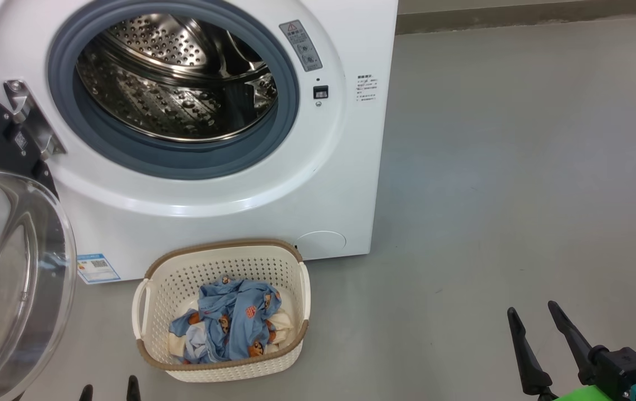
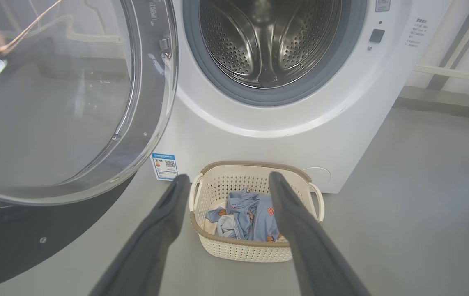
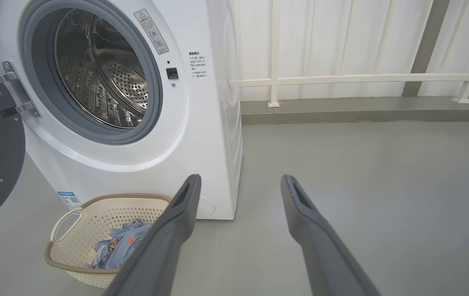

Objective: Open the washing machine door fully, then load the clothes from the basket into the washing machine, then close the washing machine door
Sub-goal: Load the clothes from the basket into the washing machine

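Head downward; wrists low (sharing basket [image 1: 223,245]).

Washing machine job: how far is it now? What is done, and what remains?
Done: the washing machine door stands wide open, and the drum is empty. In hand: nothing; the left fingers and right fingers are open, short of the basket. Left: the clothes lie in the basket, to be loaded, then the door closed.
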{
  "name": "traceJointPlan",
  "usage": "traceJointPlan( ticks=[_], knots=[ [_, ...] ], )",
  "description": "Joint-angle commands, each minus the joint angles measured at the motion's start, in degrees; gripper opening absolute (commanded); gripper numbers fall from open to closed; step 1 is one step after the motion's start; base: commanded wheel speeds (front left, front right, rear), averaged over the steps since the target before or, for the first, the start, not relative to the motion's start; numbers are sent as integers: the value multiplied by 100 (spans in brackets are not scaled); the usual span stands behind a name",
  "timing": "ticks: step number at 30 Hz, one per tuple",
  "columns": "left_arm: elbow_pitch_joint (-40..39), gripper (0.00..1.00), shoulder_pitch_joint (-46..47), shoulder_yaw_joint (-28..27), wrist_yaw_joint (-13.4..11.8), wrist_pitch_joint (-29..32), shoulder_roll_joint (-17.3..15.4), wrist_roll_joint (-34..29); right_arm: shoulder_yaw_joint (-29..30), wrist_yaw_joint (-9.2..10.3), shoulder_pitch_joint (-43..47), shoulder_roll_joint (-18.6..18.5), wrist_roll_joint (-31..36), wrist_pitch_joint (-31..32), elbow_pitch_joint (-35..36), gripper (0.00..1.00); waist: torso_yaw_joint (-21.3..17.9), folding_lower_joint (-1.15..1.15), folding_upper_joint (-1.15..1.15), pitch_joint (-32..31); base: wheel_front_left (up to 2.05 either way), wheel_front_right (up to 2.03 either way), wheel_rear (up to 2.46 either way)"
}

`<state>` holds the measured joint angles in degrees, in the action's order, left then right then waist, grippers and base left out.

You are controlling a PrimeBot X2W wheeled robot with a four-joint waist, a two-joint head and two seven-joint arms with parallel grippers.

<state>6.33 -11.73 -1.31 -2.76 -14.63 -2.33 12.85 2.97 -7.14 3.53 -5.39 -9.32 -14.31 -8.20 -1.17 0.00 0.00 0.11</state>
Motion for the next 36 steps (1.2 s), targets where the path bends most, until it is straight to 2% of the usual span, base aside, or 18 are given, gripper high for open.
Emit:
traceJointPlan(
  ticks=[1, 11, 24, 36],
  knots=[
    [-83, 100, 132, -179, -16, -37, -54, -63, -125, -35, -83, -48, 19, -69, 123, 100, 2, 0, 0, 3, 0, 0, 0],
    [-39, 100, 132, -225, 38, -37, -54, -91, -113, -35, -83, -20, 6, -69, 108, 100, 4, 0, 0, 17, 70, -70, 0],
    [-130, 100, 159, -238, -105, -37, -54, -207, -103, -35, -94, -15, -7, -69, 101, 100, 5, 0, 0, 28, 143, -143, 0],
    [-136, 100, 176, -188, -104, -37, -54, -187, -118, -35, -81, 0, 1, -69, 92, 100, 25, 0, 0, 38, 22, -22, 0]
  ],
)
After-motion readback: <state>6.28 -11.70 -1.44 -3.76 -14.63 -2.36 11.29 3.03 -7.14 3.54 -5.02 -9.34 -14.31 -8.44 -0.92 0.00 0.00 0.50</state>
